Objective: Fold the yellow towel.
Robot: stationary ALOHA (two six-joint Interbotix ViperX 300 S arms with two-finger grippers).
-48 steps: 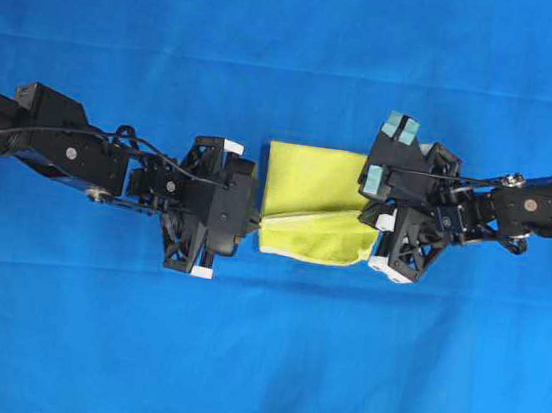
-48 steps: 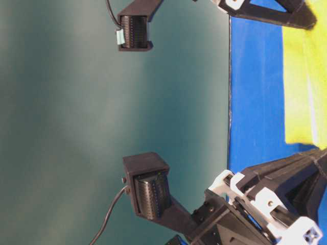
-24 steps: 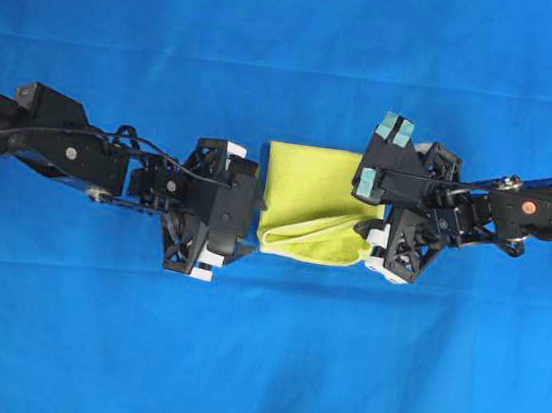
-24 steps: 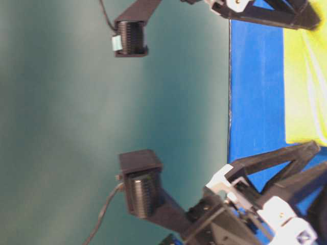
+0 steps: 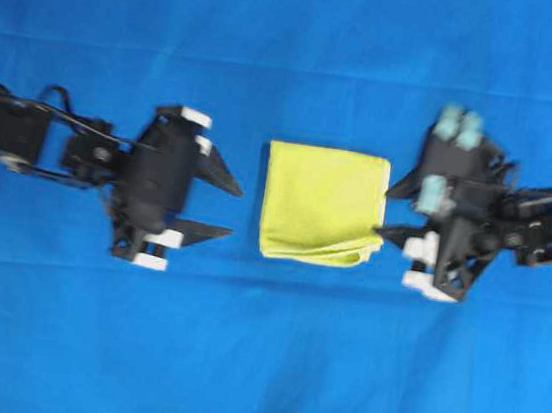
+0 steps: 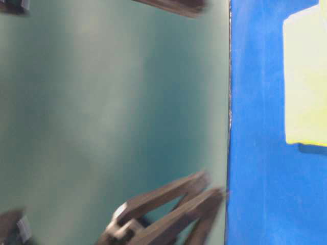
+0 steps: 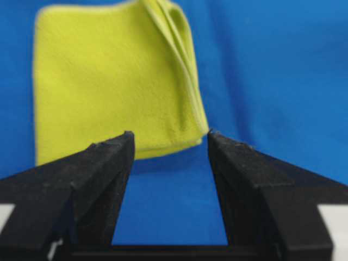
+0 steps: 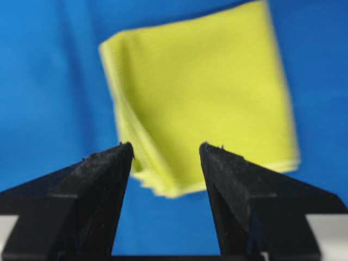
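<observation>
The yellow towel [image 5: 323, 204] lies folded into a small flat square on the blue cloth, its layered edges along the near side. My left gripper [image 5: 235, 212] is a short way to its left, open and empty, pointing at it. To the towel's right, my right gripper [image 5: 383, 212] is open too, its tips just off the towel's right edge. In the left wrist view the towel [image 7: 109, 81] lies beyond the spread left gripper [image 7: 170, 133]. The right wrist view shows the towel [image 8: 201, 98] beyond the open right gripper [image 8: 166, 144]. Neither touches it.
The blue cloth [image 5: 256, 365] covers the whole table. In the table-level view the towel [image 6: 306, 76] lies on the blue surface, and a blurred dark arm frame [image 6: 168, 209] crosses the lower part in front of a green backdrop.
Both grippers have opened, let go of the towel and drawn back, left to the left and right to the right. The raised flap has dropped and the towel lies flat.
</observation>
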